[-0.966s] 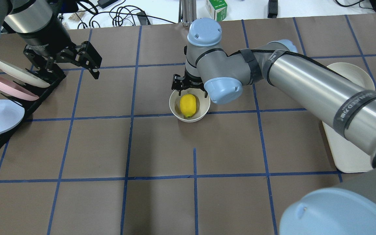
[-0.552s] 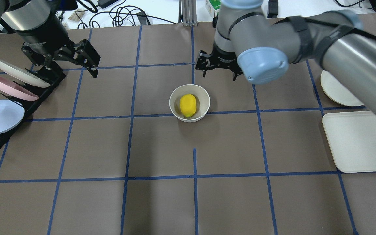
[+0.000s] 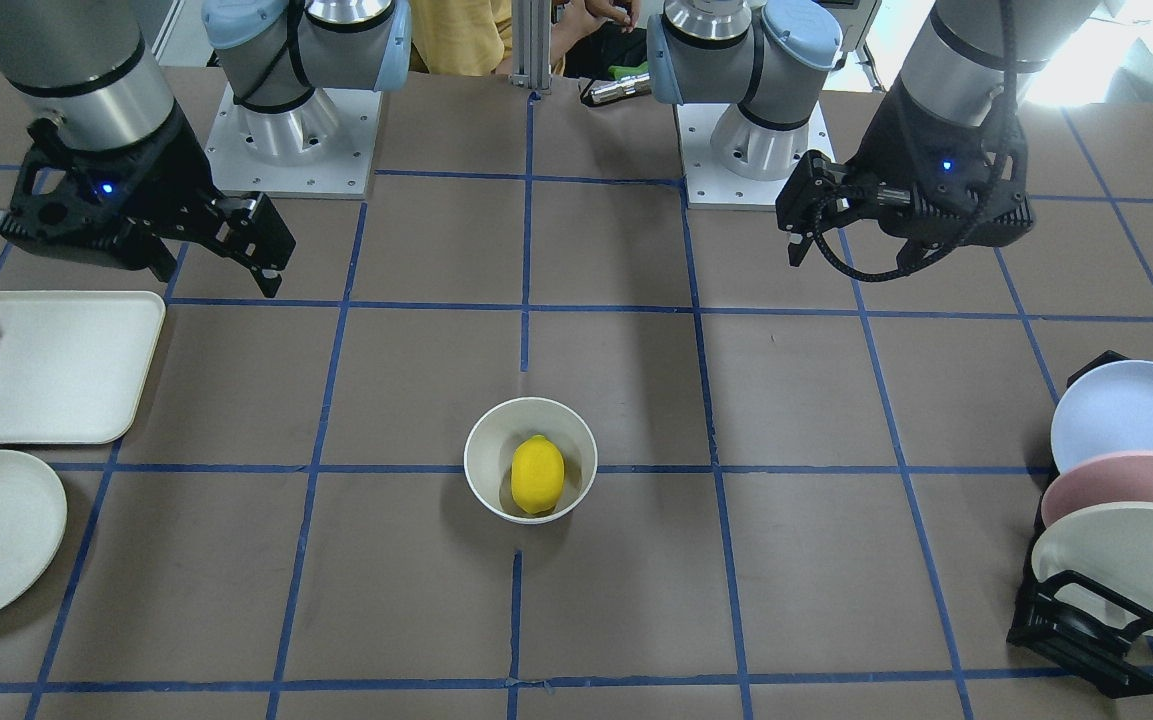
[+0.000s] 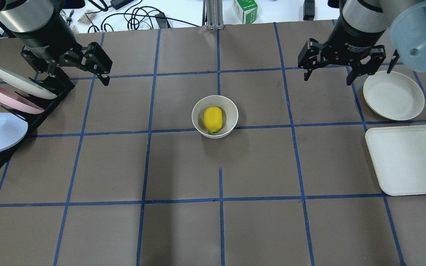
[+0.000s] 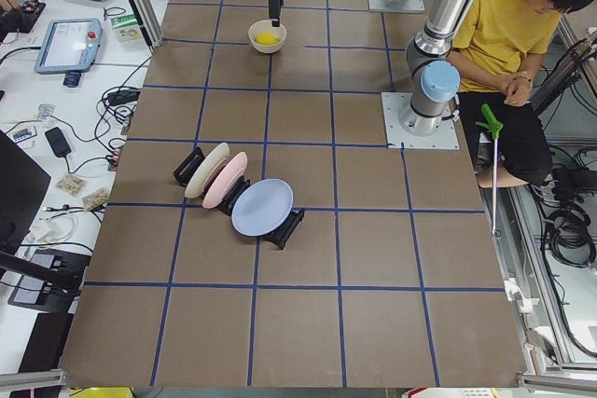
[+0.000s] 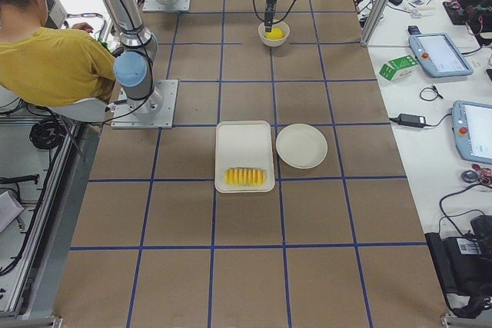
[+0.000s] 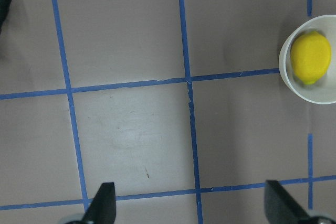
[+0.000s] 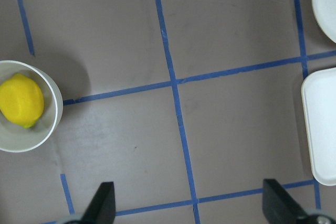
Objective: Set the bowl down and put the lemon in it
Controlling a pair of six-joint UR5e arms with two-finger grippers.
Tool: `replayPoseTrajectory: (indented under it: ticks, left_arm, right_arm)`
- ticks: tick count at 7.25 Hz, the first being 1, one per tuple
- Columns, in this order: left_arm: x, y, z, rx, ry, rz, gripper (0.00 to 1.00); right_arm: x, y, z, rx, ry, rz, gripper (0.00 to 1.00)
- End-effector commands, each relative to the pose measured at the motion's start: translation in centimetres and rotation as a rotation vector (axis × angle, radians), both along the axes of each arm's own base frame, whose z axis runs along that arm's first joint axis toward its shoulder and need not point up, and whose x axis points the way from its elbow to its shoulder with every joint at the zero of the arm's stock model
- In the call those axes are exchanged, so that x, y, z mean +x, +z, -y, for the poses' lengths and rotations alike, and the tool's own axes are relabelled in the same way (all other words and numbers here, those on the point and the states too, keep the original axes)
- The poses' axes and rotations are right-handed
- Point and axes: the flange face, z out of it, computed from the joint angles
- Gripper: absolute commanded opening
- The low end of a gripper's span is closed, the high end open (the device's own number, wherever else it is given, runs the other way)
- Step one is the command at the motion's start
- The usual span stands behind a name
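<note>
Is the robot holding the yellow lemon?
No, the lemon lies in the bowl, while the left gripper and right gripper hang open and empty.

brown table (image 4: 183,229) with blue tape grid; white bench (image 4: 183,11), cables, possibly tablets beyond.

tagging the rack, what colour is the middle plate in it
The middle plate is pink; clearest in the exterior front-facing view.

Brown paper tabletop (image 4: 257,162) gridded with blue tape (image 4: 221,184)
Bright yellow oval lemon (image 4: 213,119); glossy off-white round bowl (image 4: 197,111).
</note>
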Motion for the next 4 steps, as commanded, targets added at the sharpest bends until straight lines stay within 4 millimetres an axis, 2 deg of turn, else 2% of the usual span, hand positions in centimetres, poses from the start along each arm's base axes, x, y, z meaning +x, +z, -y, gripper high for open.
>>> replayPoseTrajectory:
  ticks: [1,3,4]
  left_arm:
    - [-0.02,0.21,-0.18,-0.004,0.0,0.001,1.0]
    - [0.01,-0.26,0.06,0.006,0.0,0.002,1.0]
    - [0.02,0.19,-0.26,-0.002,0.0,0.005,1.0]
  right_arm:
    - [-0.4,0.83,-1.26,0.021,-0.002,0.007,1.0]
    - [-0.51,0.76,-1.31,0.021,-0.004,0.002,1.0]
    - [-0.5,0.76,-1.31,0.021,-0.004,0.004,1.0]
